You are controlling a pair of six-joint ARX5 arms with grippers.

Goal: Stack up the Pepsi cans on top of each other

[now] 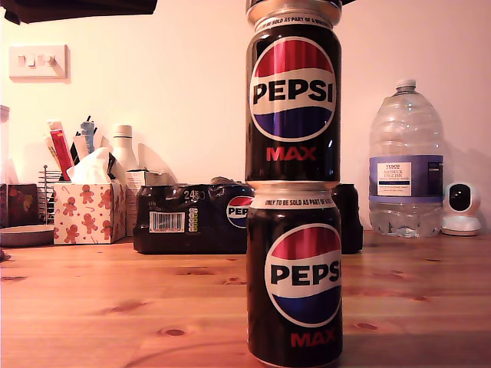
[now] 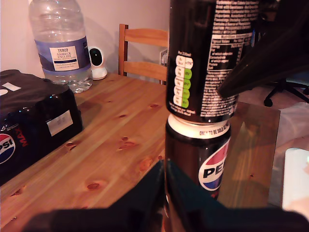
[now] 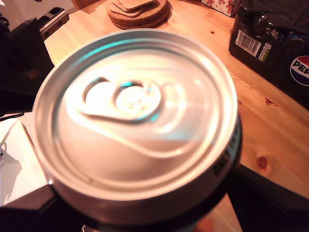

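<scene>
Your second hand flanks the top can, whether clenched or loose I cannot tell, its long axis upright, directly above two stacked cans on the counter.

three Pepsi cans, one multipack, one water bottle

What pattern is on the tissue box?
Gingerbread men on white, on the tissue box; exterior view shows it best.

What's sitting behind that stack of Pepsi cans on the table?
Behind the two stacked Pepsi cans sits a shrink-wrapped multipack of cans, partly hidden by the stack. A water bottle stands behind too, toward the exterior view's right. Anything directly behind the cans is covered.
</scene>
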